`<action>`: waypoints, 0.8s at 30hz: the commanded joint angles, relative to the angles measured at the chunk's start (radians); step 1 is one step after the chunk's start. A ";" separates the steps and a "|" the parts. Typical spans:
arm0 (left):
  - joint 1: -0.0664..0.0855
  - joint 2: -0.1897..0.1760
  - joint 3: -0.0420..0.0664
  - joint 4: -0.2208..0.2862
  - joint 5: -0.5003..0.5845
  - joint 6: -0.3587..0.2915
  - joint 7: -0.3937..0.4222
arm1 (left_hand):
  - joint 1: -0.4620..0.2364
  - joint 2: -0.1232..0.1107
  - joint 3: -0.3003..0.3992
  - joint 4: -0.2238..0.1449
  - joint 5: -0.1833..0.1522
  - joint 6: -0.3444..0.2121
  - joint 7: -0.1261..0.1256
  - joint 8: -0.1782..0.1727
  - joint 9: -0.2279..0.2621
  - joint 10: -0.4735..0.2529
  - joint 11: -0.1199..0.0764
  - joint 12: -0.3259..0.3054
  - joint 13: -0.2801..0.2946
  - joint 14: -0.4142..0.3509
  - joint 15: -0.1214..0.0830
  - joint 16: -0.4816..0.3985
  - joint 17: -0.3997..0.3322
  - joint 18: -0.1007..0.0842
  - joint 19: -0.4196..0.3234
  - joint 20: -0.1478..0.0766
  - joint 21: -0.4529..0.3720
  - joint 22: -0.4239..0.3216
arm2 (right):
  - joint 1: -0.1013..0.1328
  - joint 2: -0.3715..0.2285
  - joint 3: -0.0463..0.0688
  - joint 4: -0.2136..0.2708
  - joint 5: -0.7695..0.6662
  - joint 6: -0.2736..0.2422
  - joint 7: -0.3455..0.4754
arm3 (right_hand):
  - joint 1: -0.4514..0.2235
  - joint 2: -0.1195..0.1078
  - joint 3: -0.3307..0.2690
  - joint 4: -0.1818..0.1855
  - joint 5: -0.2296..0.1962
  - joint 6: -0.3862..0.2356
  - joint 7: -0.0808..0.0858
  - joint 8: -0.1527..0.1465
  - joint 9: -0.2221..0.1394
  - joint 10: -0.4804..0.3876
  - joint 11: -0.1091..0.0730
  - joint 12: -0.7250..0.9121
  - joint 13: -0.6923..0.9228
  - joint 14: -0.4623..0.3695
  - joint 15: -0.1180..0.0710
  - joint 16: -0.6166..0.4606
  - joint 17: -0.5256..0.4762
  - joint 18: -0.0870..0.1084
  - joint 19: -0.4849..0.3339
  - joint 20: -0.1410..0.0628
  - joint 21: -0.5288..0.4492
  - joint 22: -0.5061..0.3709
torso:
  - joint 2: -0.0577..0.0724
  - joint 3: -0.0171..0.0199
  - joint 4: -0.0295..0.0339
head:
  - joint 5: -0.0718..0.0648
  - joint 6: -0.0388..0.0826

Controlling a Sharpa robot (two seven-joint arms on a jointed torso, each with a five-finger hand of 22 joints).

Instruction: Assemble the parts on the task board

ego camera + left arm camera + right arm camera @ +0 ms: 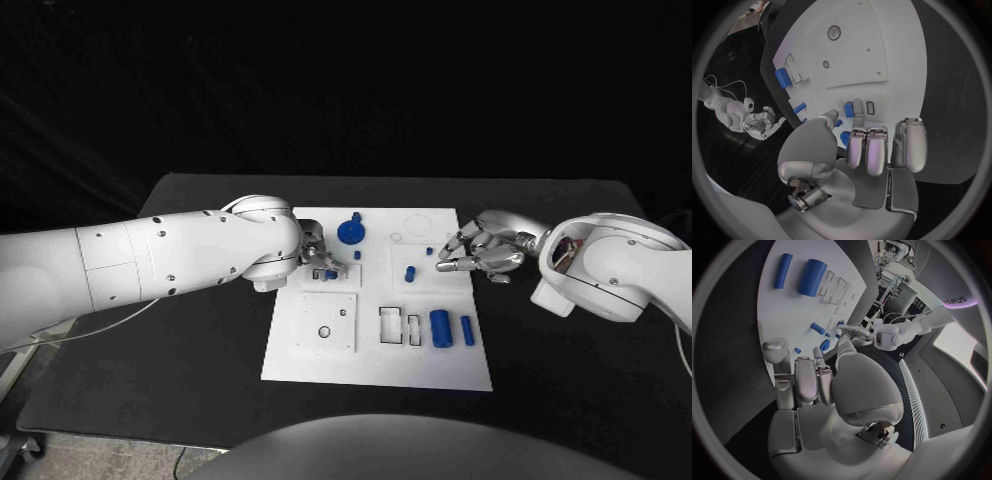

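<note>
The white task board point(375, 360) lies mid-table. My left hand point(319, 262) hangs over its upper left part. A finger is right beside a small blue part point(848, 109) on the board, the thumb is apart from it, and the other fingers point(877, 150) are curled. My right hand point(483, 251) hovers at the board's right edge with loosely bent, spread fingers point(804, 377) and nothing in them. A blue round knob point(352, 233) stands near the board's far edge. A short blue peg point(410, 273) lies near the right hand.
A thick blue cylinder point(440, 328) and a thin one point(467, 330) lie side by side at the board's near right, next to rectangular slots point(392, 325). A square plate with holes point(327, 320) sits at the near left. Black table point(173, 360) surrounds the board.
</note>
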 commanded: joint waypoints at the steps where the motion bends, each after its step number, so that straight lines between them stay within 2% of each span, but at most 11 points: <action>1: -0.004 0.003 -0.002 -0.002 0.006 0.011 0.001 | 0.005 0.004 -0.006 -0.001 0.006 -0.002 0.003 -0.004 -0.002 0.105 0.004 0.002 0.263 0.106 0.008 0.002 0.263 0.016 -0.006 0.004 -0.005 0.114 | -0.001 0.000 0.000 -0.001 0.000 0.014 -0.005 | 0.007 0.002 0.000 -0.004 0.007 0.007 0.000 0.007 -0.001 -0.001 0.005 -0.004 0.141 -0.004 0.004 -0.004 -0.002 0.013 -0.007 0.001 -0.004 0.057 | 0.000 0.0001 0.0002 | 0.000 0.000; 9: -0.006 0.003 -0.002 0.006 0.020 -0.015 0.014 | 0.020 0.006 -0.027 -0.002 0.009 0.008 -0.002 0.022 0.025 0.105 0.002 0.002 0.263 0.106 0.008 0.002 0.263 0.015 -0.004 0.005 -0.003 0.119 | -0.001 0.000 0.000 -0.002 0.000 0.016 -0.006 | 0.008 0.003 0.000 -0.005 0.009 0.007 0.000 0.007 -0.002 -0.002 0.005 -0.005 0.140 -0.004 0.004 -0.005 -0.002 0.013 -0.007 0.002 -0.007 0.056 | 0.000 0.0000 0.0000 | 0.000 0.000; 19: -0.006 0.006 -0.001 0.005 0.023 -0.017 0.015 | 0.038 0.014 -0.044 -0.003 0.016 0.016 -0.010 0.049 0.052 0.105 -0.004 0.002 0.263 0.106 0.003 0.002 0.263 0.014 0.001 0.001 -0.001 0.125 | -0.001 0.002 0.000 -0.005 0.000 0.019 -0.008 | 0.009 0.005 0.000 -0.005 0.012 0.008 0.001 0.007 -0.002 -0.003 0.006 -0.005 0.139 -0.005 0.005 -0.006 -0.004 0.014 -0.009 0.002 -0.011 0.055 | 0.000 0.0002 -0.0002 | 0.000 0.000; 24: -0.006 0.005 -0.001 0.001 0.023 -0.016 0.014 | 0.045 0.020 -0.056 0.000 0.019 0.020 -0.015 0.074 0.077 0.105 -0.009 0.002 0.263 0.106 -0.001 0.002 0.263 0.014 0.002 -0.002 -0.001 0.127 | -0.001 0.001 0.000 -0.005 0.000 0.021 -0.009 | 0.009 0.006 0.000 -0.005 0.012 0.008 0.001 0.007 -0.002 -0.003 0.006 -0.005 0.139 -0.005 0.005 -0.006 -0.004 0.014 -0.009 0.002 -0.011 0.055 | 0.000 0.0003 -0.0002 | 0.000 0.000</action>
